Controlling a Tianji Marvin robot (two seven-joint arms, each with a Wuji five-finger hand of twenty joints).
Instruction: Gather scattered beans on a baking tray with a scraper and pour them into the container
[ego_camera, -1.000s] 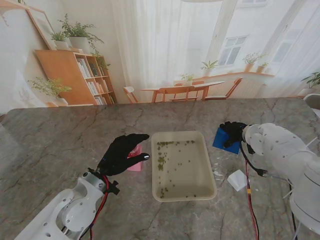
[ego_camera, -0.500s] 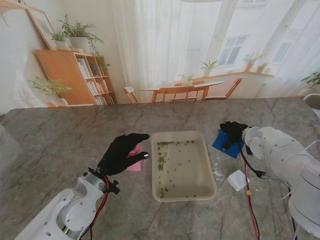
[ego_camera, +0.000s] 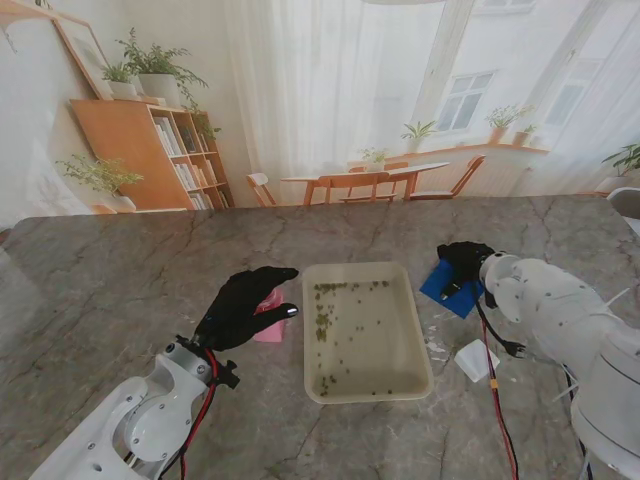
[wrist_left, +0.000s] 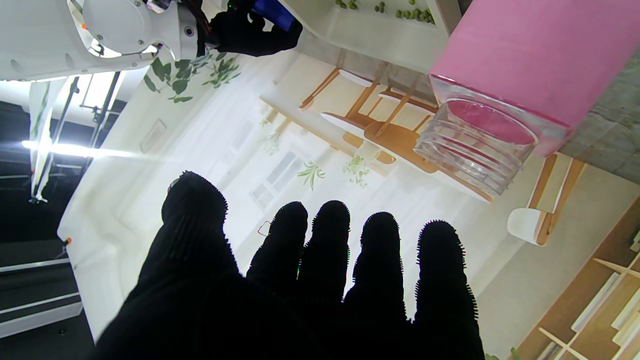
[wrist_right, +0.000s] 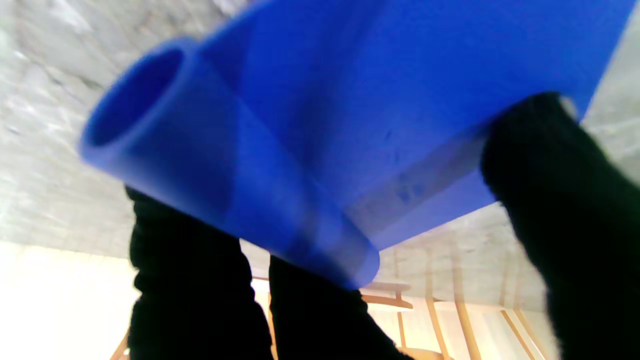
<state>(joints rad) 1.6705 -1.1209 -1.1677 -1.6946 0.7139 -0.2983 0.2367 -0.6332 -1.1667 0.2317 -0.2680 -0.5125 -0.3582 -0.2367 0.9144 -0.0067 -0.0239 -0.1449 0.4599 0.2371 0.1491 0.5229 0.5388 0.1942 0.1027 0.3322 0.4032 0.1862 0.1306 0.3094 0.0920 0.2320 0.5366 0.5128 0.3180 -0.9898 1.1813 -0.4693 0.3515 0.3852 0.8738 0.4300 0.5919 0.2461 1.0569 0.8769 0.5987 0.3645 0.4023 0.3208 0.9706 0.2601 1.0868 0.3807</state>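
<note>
Marble table (ego_camera: 120, 290): right hand (ego_camera: 462, 265) half-hides blurred blue scraper (ego_camera: 440, 283).

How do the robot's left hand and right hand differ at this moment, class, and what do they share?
The right hand is closing on the blue scraper; the left hand holds nothing, its fingers apart. The left hand is left of the baking tray, the right hand right of it. Both wear black gloves.
</note>
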